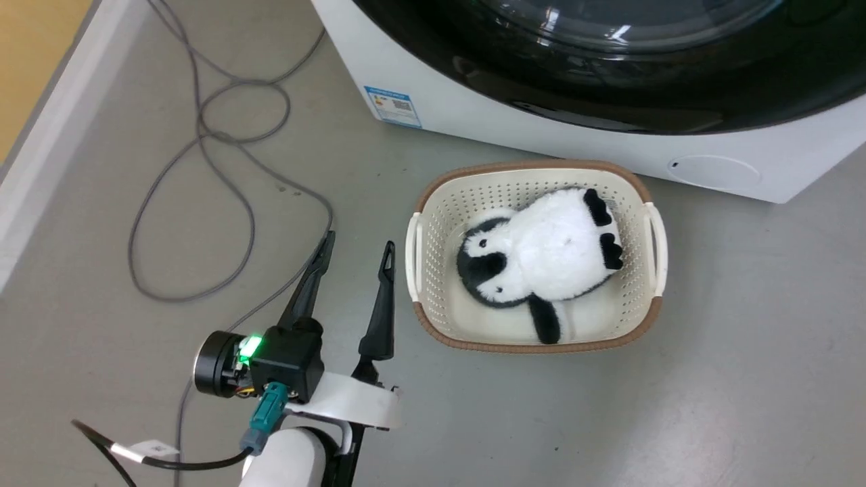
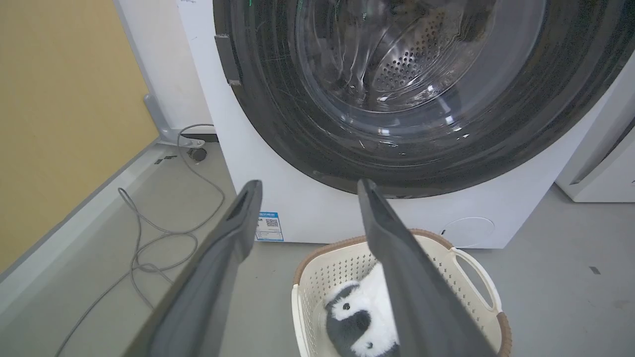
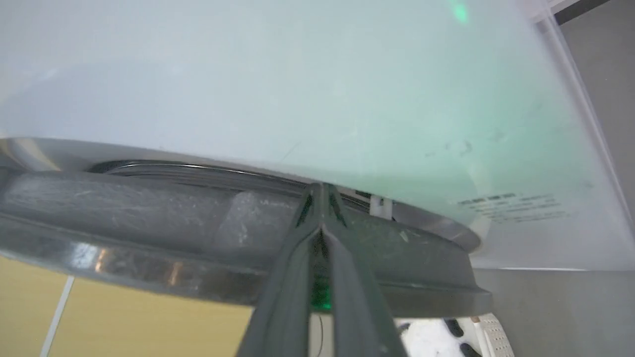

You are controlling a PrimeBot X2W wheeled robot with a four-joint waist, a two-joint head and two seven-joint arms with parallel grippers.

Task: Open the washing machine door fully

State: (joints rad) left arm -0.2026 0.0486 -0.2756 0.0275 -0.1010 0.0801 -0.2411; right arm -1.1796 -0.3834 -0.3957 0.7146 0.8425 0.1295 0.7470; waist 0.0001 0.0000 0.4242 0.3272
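Observation:
The washing machine [image 1: 744, 162] stands at the top of the head view, its glossy black washing machine door [image 1: 609, 95] covering most of the front. My left gripper [image 1: 358, 242] hovers open and empty over the floor, left of the basket. In the left wrist view its fingers [image 2: 310, 184] point at the door [image 2: 278, 114], well short of it, with the steel drum visible through the glass bowl. In the right wrist view my right gripper [image 3: 321, 187] is shut, its tips at the seam between the door's grey rim [image 3: 124, 208] and the white machine front [image 3: 297, 89].
A cream basket [image 1: 534, 166] holding a black-and-white plush penguin [image 1: 555, 250] sits on the floor right in front of the machine. Grey cables [image 1: 203, 135] loop over the floor at left, near a yellow wall [image 2: 64, 124]. Another white appliance [image 2: 605, 153] stands to the machine's right.

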